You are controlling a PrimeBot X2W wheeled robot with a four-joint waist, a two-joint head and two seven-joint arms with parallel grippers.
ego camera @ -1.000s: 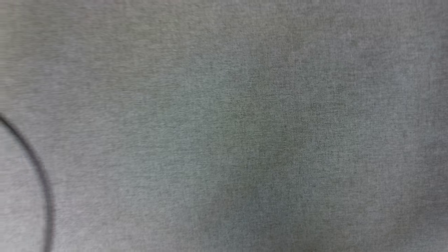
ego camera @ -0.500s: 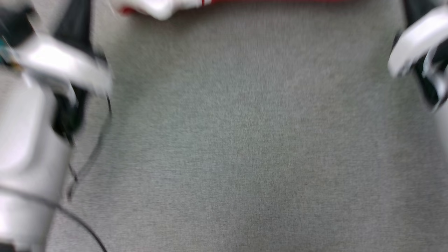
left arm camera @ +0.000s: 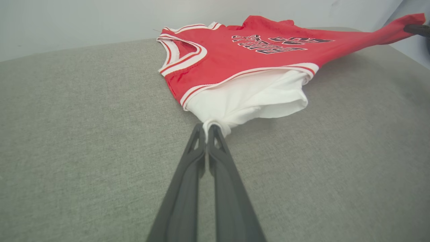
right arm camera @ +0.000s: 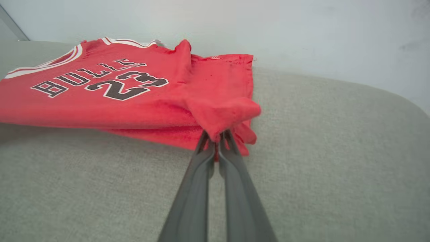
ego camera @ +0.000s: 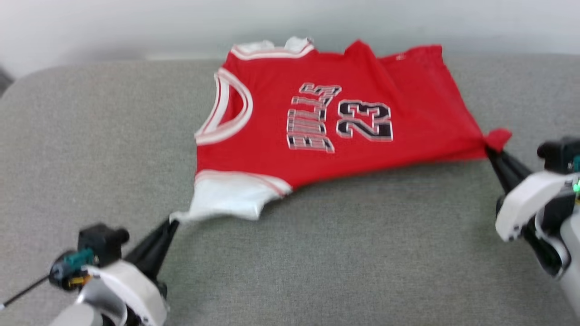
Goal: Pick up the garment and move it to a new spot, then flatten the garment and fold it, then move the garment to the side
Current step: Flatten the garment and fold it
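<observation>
The garment (ego camera: 317, 122), a red jersey with white sleeves, striped trim and black "BULLS 23" lettering, lies stretched across the far half of the grey surface, neck to the left. At the lower left my left gripper (ego camera: 172, 222) is shut on the tip of the near white sleeve (left arm camera: 255, 97), pinched between its closed fingers (left arm camera: 205, 129). On the right, my right gripper (ego camera: 490, 151) is shut on a red corner of the hem (right arm camera: 228, 114), and cloth bunches at its fingertips (right arm camera: 215, 137). The garment (right arm camera: 111, 90) is pulled taut between the two grips.
The grey fabric-covered surface (ego camera: 340, 253) has a rounded far-left corner (ego camera: 27, 79) and a pale wall behind it. Bare grey fabric stretches in front of the garment, between my two arms. A thin dark cable (ego camera: 22, 292) trails from my left wrist.
The head camera has tilted up from the bare grey surface, bringing the whole garment and both grippers into the picture. No move of the garment itself can be judged.
</observation>
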